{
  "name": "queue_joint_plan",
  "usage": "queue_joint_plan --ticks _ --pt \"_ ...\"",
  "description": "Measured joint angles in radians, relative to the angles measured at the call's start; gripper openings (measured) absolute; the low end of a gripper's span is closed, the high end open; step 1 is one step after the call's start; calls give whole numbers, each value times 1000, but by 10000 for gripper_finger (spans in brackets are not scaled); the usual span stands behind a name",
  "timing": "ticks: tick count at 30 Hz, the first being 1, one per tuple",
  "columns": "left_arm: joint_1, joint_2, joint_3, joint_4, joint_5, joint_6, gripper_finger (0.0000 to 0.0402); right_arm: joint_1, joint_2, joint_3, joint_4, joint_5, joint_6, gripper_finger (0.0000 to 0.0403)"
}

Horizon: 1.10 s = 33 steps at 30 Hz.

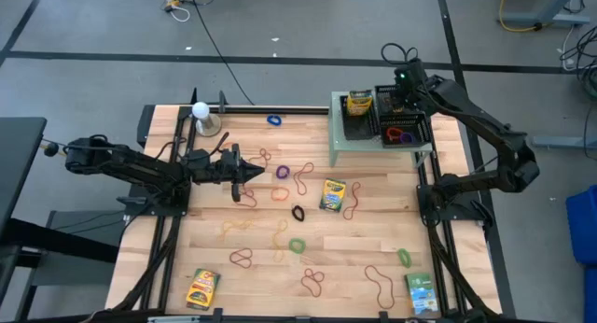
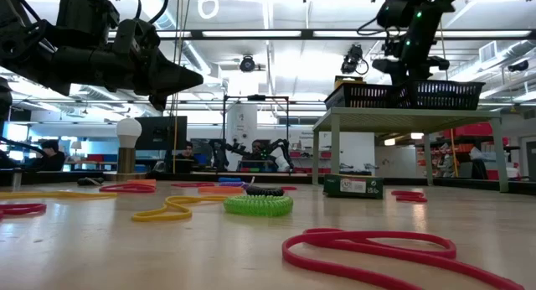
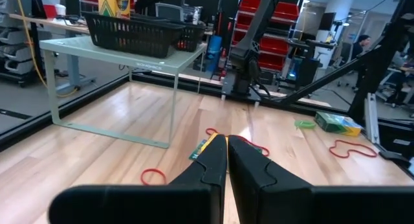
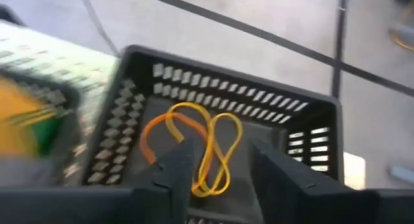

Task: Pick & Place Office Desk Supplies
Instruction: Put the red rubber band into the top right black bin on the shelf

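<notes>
Many rubber bands in red, orange, yellow, green and black lie scattered flat on the wooden table. Crayon boxes lie at the middle, the near left and the near right. Another crayon box stands in a black basket on the raised shelf. My right gripper hovers open above the neighbouring black basket, where an orange band and a yellow band lie on the floor. My left gripper is shut and hangs above the table's left half, holding nothing.
A pale green shelf on thin legs stands at the far right and carries three baskets. A white ball on a small stand sits at the far left. A green band and a red band lie near the low camera.
</notes>
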Motion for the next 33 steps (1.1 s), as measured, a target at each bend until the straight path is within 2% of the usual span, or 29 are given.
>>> queue_joint_plan --ticks 3,6,11,15,17,20,27,33 --pt "0 0 0 -6 38 2 23 37 -58 0 -9 -63 -3 168" --pt "0 0 0 -18 56 12 23 134 -136 0 -9 -48 -7 150" --pt "0 0 1 -45 54 13 23 389 -240 -3 -9 47 27 76" --pt "0 0 1 -56 46 -2 23 638 -255 -38 42 139 70 13" --pt "0 0 1 -56 45 -18 23 742 -254 -101 124 165 68 7" --pt "0 0 1 -56 46 -41 23 864 -250 -233 331 182 64 20" --pt "0 0 8 -90 89 -65 22 1091 -249 -487 803 216 -33 10" --pt "0 0 126 -386 120 -93 25 1164 -249 -602 1046 219 -123 4"
